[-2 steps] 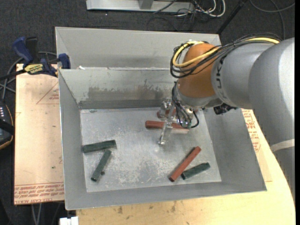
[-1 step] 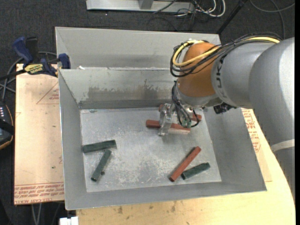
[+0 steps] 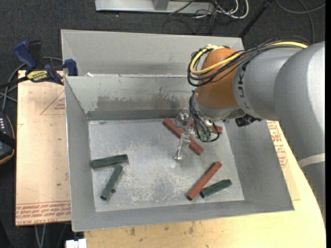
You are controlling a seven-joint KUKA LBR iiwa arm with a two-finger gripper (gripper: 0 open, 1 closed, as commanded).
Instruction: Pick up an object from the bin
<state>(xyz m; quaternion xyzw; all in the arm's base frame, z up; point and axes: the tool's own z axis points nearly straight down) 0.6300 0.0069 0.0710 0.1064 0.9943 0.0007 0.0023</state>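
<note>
My gripper (image 3: 179, 156) hangs below the orange-covered wrist, near the middle of the bin and towards its back wall. Its metal tip reaches the floor just in front of a red-brown stick (image 3: 172, 127). That stick lies diagonally, running from the back wall down to the right, and the gripper crosses over its middle. Part of the stick's middle is hidden behind the gripper. A second red-brown stick (image 3: 205, 180) lies at the front right, with a short dark green stick (image 3: 216, 188) right beside it.
Two dark green sticks lie at the front left, one nearly level (image 3: 109, 161) and one slanted (image 3: 111, 182) just below it. A small red piece (image 3: 217, 129) shows under the wrist on the right. The arm covers the bin's back right corner.
</note>
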